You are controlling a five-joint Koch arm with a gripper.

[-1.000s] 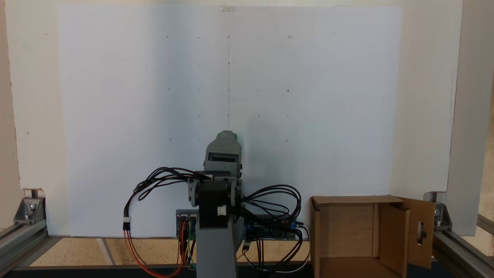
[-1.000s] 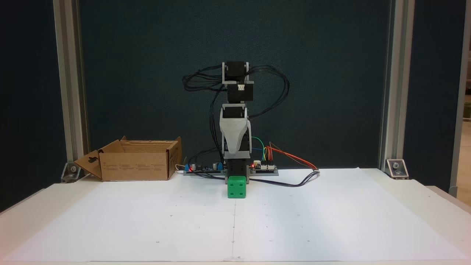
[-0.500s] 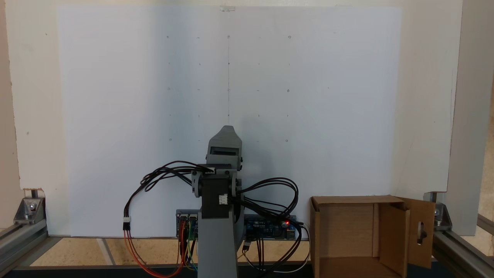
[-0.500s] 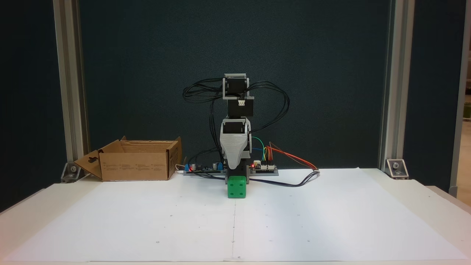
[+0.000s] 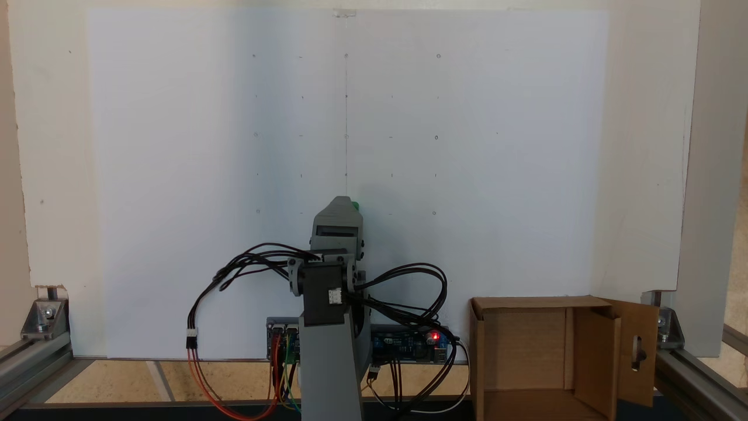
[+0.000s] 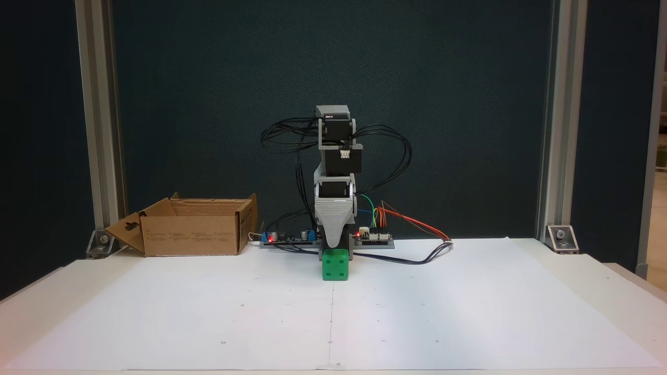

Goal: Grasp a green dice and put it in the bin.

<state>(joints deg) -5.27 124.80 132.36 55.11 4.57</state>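
The green dice (image 6: 334, 264) sits on the surface directly under the pincer (image 6: 334, 244); I cannot tell how open it is; lifting and carrying to the bin (image 6: 194, 234), well aside, remain.

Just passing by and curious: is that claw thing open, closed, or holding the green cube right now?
Gripper: cannot be told. It points down just above the green dice, but its jaws line up one behind the other for both cameras.
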